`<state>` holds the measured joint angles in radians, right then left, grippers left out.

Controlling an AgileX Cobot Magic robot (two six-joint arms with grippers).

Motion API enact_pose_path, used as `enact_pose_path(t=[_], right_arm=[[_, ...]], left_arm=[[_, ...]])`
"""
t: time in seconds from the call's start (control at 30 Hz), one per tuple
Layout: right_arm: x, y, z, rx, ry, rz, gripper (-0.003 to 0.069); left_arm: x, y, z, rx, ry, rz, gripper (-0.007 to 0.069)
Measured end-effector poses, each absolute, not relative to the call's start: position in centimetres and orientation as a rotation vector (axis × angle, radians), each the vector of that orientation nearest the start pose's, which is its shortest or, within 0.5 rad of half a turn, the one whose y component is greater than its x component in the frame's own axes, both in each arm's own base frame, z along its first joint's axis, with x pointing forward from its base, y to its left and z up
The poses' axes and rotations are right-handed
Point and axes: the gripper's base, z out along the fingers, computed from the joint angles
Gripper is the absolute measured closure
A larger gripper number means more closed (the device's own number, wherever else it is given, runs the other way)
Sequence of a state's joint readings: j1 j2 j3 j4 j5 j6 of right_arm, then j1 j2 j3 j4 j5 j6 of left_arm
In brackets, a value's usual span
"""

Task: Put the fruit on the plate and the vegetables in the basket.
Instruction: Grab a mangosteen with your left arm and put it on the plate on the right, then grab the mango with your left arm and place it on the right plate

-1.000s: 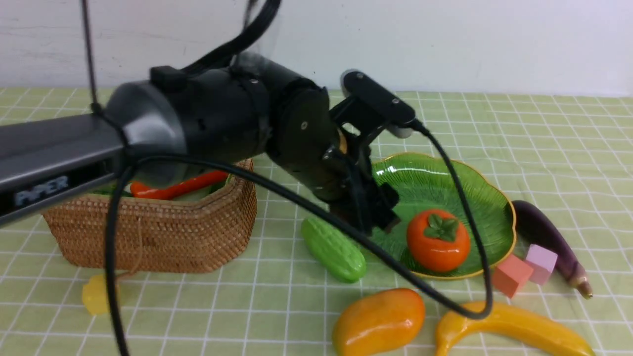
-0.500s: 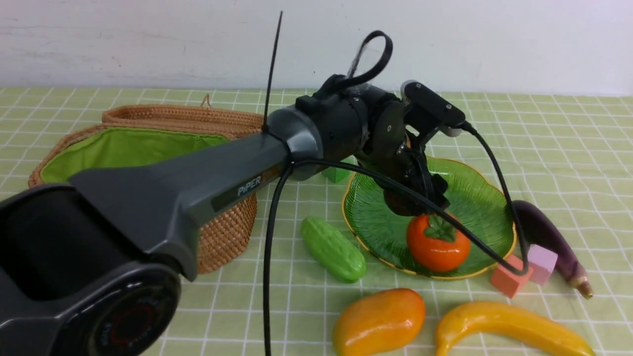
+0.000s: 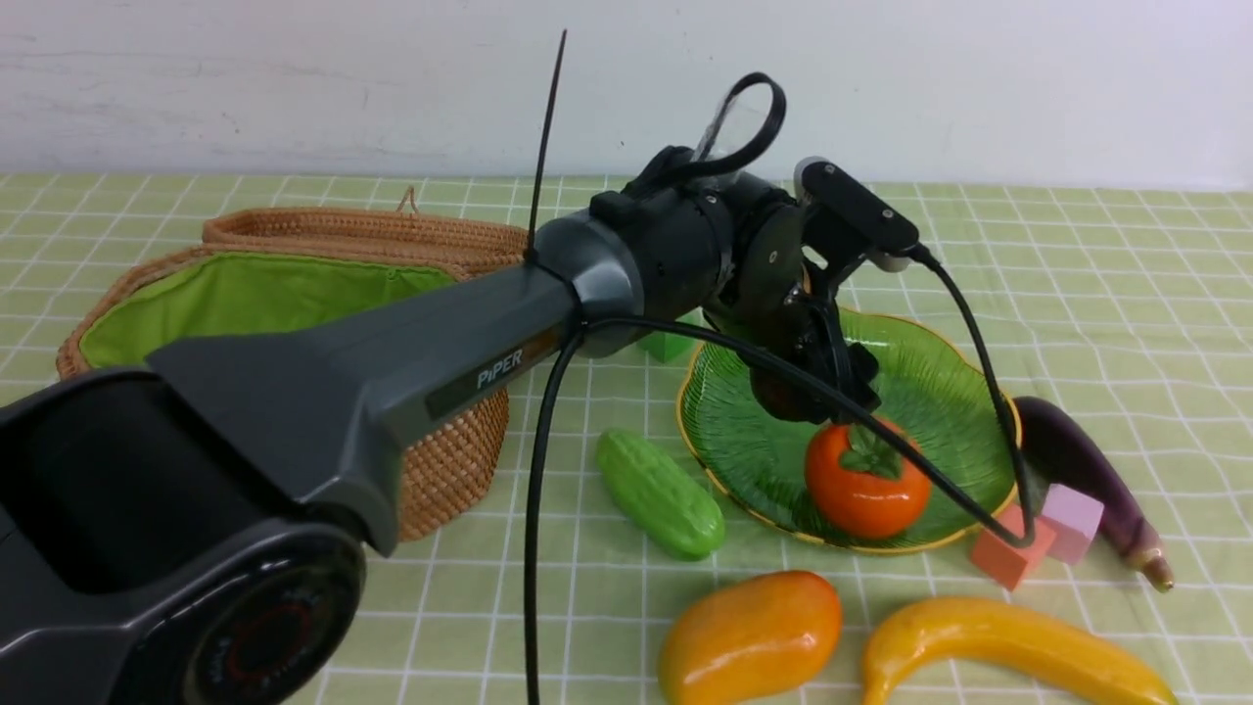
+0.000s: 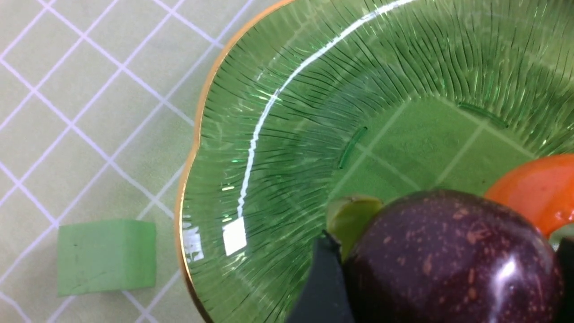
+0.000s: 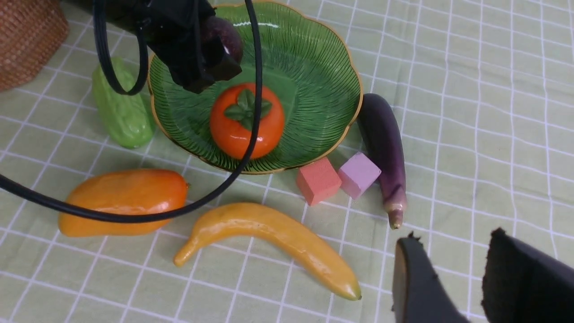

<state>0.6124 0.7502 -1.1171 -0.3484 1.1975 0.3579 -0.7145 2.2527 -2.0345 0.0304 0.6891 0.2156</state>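
Front view, clock read with twelve toward the far wall: reaches in from seven o'clock with the left arm (image 3: 392, 372), clamping a dark purple glossy ball (image 3: 780, 399) between the left fingers (image 3: 854, 377), spread wide around it. Holds it over the middle of the shallow green glass plate with the gold scalloped rim (image 3: 945, 338), close at eleven o'clock of the round orange toy fruit with a green leafy cap (image 3: 866, 485), already resting on the dish toward six o'clock. Cannot tell whether the ball touches the glass.

Around the plate, on the green checked tabletop (image 3: 1126, 294):
- at eight o'clock, just beside the rim, a bumpy green toy cucumber (image 3: 661, 494)
- at six to seven o'clock, a glossy orange-yellow mango (image 3: 749, 636)
- at five o'clock, a long curved yellow banana (image 3: 1008, 651)
- at four o'clock, a coral foam cube (image 3: 1008, 558) touching a lilac foam cube (image 3: 1072, 519)
- at three o'clock, a long dark purple eggplant (image 3: 1077, 460), next to the rim and the lilac cube
- at ten o'clock, a small green foam cube (image 4: 105, 255), apart from the rim

Farther out at nine o'clock, shows the tan woven wicker basket (image 3: 450, 460) with bright green lining (image 3: 245, 294), lid (image 3: 362, 235) flipped back, contents hidden behind the arm.

Right wrist view: right fingers (image 5: 415, 278) partly apart, gripping nothing, hanging above bare cloth at five o'clock of the eggplant's tip.
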Motion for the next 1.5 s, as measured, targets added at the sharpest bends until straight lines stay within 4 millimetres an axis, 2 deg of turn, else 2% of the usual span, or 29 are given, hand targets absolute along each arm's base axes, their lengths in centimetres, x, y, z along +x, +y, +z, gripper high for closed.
enact_pose_path(t=[0.1, 0.17, 0.33, 0.5, 0.77, 0.93, 1.0, 1.2, 1.23, 1.27, 1.33, 1.4, 1.5], right_arm=[[9.8, 3.4, 41.6, -0.290, 2.232, 0.074, 0.0421], [9.8, 3.6, 41.6, -0.312, 2.238, 0.092, 0.0421], [9.7, 3.9, 41.6, -0.344, 2.232, 0.125, 0.0420], [9.6, 4.2, 41.6, -0.384, 2.233, 0.160, 0.0420], [9.4, 4.5, 41.5, -0.409, 2.241, 0.198, 0.0420], [9.4, 4.5, 41.5, -0.409, 2.246, 0.197, 0.0420], [9.4, 4.5, 41.4, -0.409, 2.248, 0.196, 0.0420], [9.3, 4.5, 41.4, -0.419, 2.247, 0.191, 0.0420], [9.3, 4.5, 41.4, -0.433, 2.244, 0.186, 0.0420], [9.3, 4.6, 41.4, -0.443, 2.244, 0.188, 0.0420], [9.3, 4.6, 41.4, -0.461, 2.242, 0.190, 0.0420], [9.2, 4.7, 41.4, -0.483, 2.242, 0.203, 0.0420], [9.1, 4.9, 41.4, -0.513, 2.241, 0.217, 0.0420]], left_arm=[[39.3, -33.9, 24.8, 1.088, 2.135, -0.207, 0.0046], [38.9, -33.5, 26.3, 1.079, 2.121, -0.214, 0.0046], [38.5, -33.2, 28.1, 1.061, 2.092, -0.227, 0.0046], [38.5, -33.3, 27.8, 1.059, 2.102, -0.237, 0.0034], [39.1, -33.7, 26.5, 0.988, 2.122, -0.257, -0.0036], [38.9, -33.5, 26.7, 0.947, 2.163, -0.269, -0.0033], [38.7, -33.4, 27.2, 0.944, 2.171, -0.270, -0.0003], [37.1, -31.9, 29.6, 0.970, 2.257, -0.241, 0.0216], [36.2, -31.1, 31.0, 0.984, 2.296, -0.227, 0.0324], [35.6, -30.6, 31.8, 0.987, 2.318, -0.220, 0.0398], [34.7, -29.8, 33.1, 0.985, 2.355, -0.214, 0.0537], [33.6, -28.8, 34.5, 0.985, 2.404, -0.204, 0.0633], [32.2, -28.2, 35.6, 0.965, 2.467, -0.228, 0.0638]])
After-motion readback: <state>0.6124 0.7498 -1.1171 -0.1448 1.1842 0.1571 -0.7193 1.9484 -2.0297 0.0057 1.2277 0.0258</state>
